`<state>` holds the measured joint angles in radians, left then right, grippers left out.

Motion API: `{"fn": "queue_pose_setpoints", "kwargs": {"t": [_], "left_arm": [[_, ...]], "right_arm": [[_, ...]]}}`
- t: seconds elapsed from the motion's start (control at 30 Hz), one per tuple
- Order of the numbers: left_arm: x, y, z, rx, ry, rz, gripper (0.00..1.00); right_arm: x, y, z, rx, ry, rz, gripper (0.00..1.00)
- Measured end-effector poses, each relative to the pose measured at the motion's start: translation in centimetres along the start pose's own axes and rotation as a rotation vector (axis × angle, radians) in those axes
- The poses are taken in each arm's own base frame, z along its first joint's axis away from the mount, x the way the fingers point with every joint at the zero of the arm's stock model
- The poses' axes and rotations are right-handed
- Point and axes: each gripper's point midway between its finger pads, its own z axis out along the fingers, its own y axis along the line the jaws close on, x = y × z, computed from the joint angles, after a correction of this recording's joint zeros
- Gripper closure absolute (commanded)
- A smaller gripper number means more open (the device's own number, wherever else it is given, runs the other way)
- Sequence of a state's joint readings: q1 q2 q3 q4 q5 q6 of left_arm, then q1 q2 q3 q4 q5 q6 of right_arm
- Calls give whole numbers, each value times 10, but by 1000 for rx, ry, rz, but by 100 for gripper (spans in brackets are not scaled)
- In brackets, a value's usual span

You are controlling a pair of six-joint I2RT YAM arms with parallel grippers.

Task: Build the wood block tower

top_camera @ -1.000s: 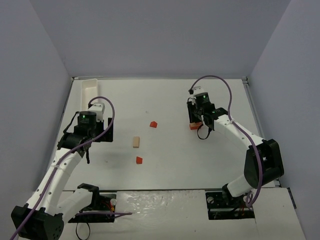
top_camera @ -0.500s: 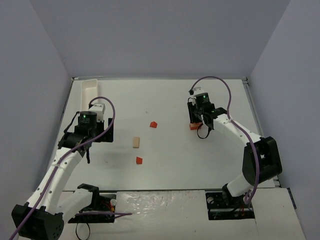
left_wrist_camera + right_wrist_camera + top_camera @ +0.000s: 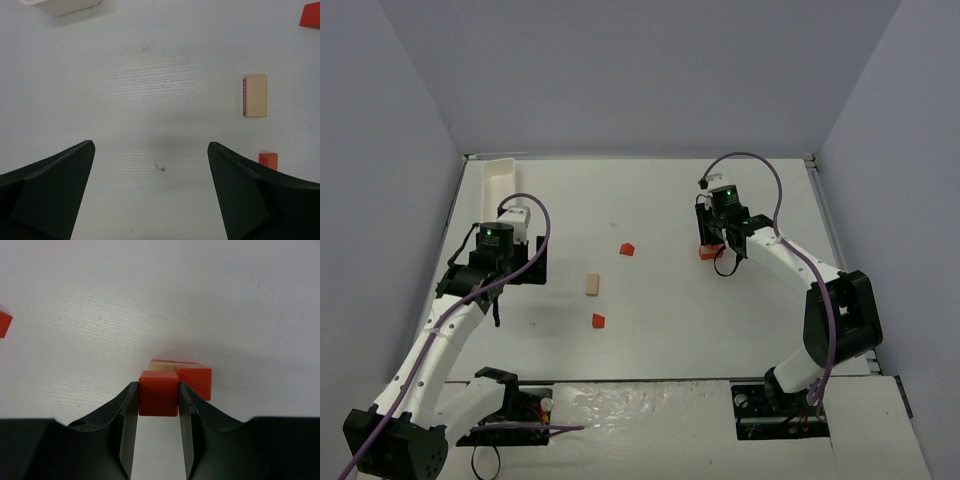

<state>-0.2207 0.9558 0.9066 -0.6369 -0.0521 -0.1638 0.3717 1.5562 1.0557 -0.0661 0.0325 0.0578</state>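
Observation:
The wood block tower (image 3: 187,371) is a low cluster on the table: a pale tan block with a red cube on it. In the top view the wood block tower (image 3: 709,252) shows only as a red patch under my right arm. My right gripper (image 3: 158,395) is shut on another red cube (image 3: 158,391), held beside the tower's red cube. My left gripper (image 3: 150,170) hangs open over bare table. A loose tan block (image 3: 591,285) and two loose red pieces (image 3: 598,321) (image 3: 627,248) lie mid-table. The tan block (image 3: 255,96) also shows in the left wrist view.
A long white tray (image 3: 501,180) stands at the back left, its corner (image 3: 62,6) in the left wrist view. Grey walls close in the table on three sides.
My right gripper with its red cube has sunk slightly. The left arm has not moved.

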Motion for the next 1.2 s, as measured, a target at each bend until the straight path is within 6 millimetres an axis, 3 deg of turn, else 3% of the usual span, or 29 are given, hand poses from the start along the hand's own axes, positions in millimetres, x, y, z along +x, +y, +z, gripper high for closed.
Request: {"fn": "queue_pose_setpoints", "kwargs": {"t": [1.2], "left_arm": [[0, 0, 0, 0, 3, 0, 5]], "right_arm": [[1, -2, 2, 4, 3, 4, 95]]}}
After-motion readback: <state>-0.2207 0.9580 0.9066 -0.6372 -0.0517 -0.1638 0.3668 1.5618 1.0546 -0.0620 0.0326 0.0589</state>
